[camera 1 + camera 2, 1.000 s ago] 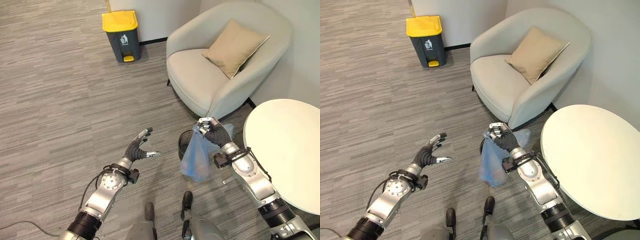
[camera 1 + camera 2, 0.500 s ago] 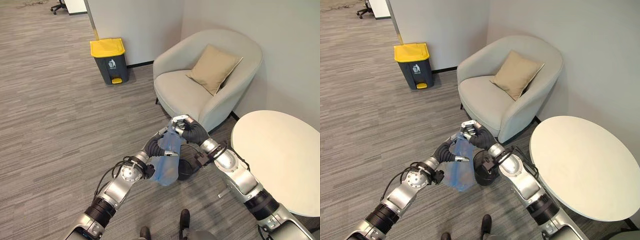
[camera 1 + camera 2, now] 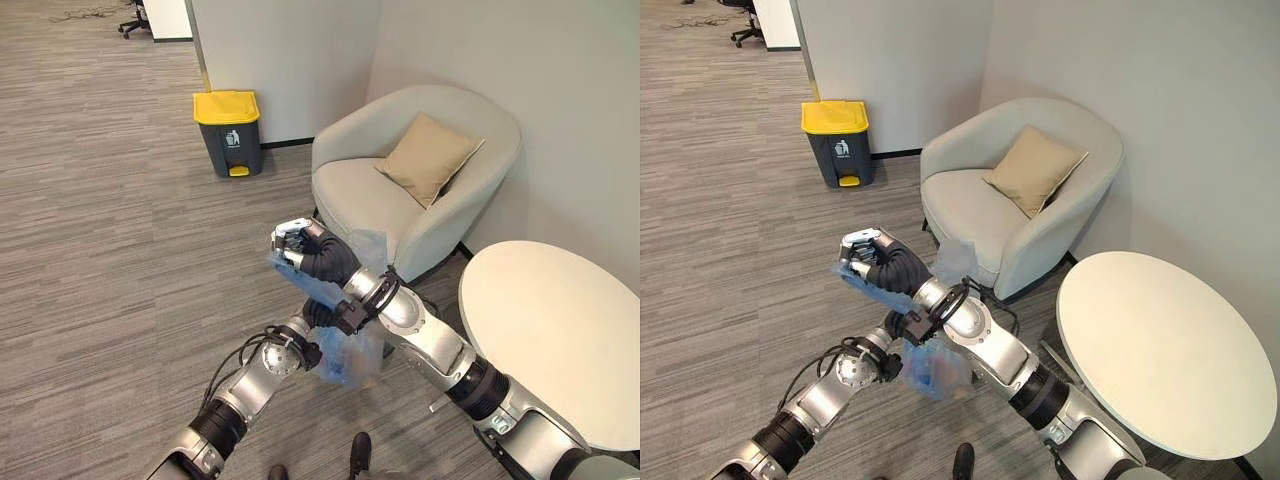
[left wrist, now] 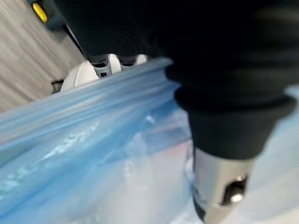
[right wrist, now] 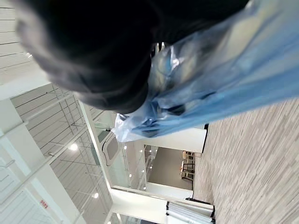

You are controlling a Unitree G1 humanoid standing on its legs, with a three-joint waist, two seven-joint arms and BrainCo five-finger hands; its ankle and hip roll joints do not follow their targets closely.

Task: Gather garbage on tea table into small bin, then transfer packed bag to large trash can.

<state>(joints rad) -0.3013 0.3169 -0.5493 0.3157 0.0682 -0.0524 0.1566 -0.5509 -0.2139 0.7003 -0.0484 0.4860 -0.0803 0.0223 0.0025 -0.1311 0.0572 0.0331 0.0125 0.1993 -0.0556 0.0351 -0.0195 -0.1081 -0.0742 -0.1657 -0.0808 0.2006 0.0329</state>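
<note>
I see my right hand raised above the floor, fingers clamped on the gathered top of the blue garbage bag. The bag hangs below the right forearm, its filled lower part just beside my left hand. The left fingers are spread wide open. The large trash can stands at 11 o'clock, well apart. The round counter lies at 4 o'clock.
</note>
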